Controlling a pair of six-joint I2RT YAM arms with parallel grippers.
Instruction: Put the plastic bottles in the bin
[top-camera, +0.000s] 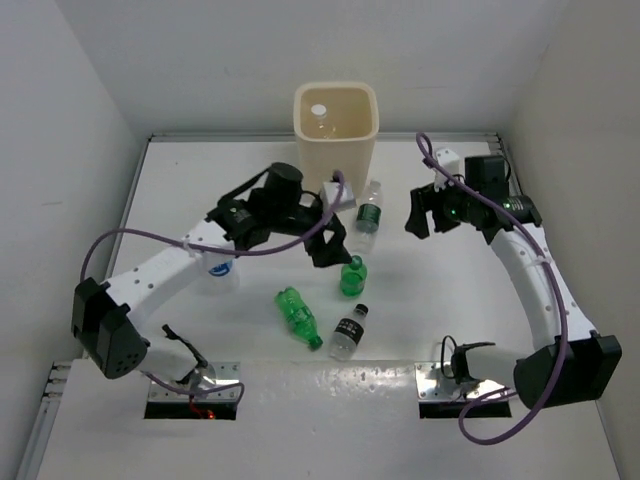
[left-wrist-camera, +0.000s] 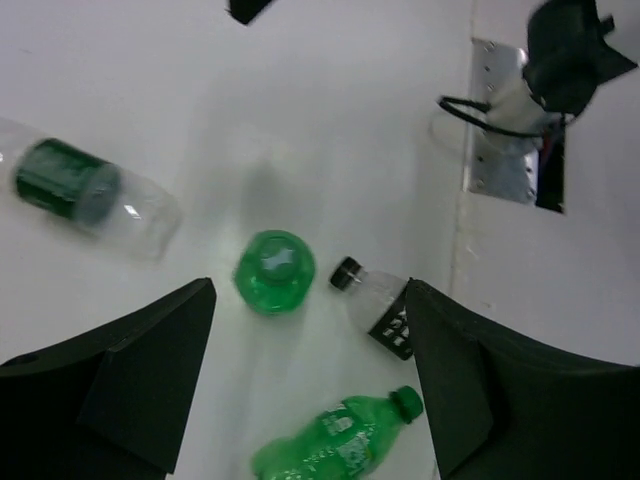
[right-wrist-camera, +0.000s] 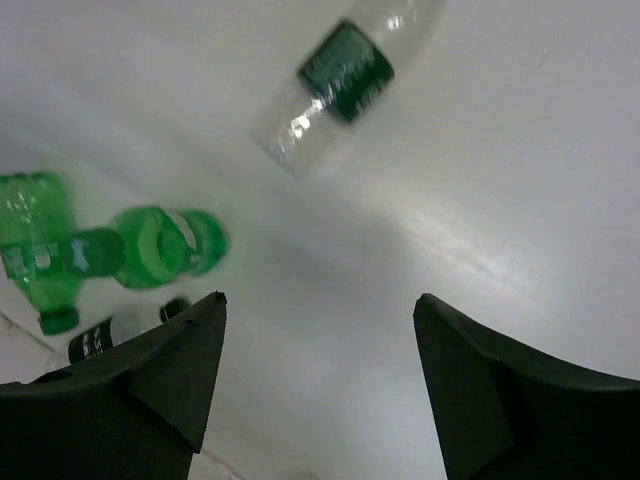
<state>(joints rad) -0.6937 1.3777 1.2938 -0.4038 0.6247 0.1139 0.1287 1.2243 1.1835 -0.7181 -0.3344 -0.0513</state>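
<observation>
1. Top external view: the bin stands at the far edge of the table. One clear bottle in the bin shows from above, and whether others lie beneath it cannot be told
2. Progress, as I judge it: at least one bottle is in, but most of the work is left, since five bottles are out on the table
3. Green bottles, two: the upright green bottle near the middle of the table, and the lying green bottle just nearer the arm bases
4. Clear bottles on the table, three: the green-labelled clear bottle lying near the bin's right side, the black-labelled clear bottle lying beside the lying green one, and the blue-labelled clear bottle half hidden under the left arm
5. That makes six bottles counted in all: five out, one in
6. Left gripper: jaws spread and empty, hanging above the upright green bottle near the bin
7. Right gripper: jaws likewise apart, nothing between them, out to the right of the green-labelled clear bottle and apart from it
</observation>
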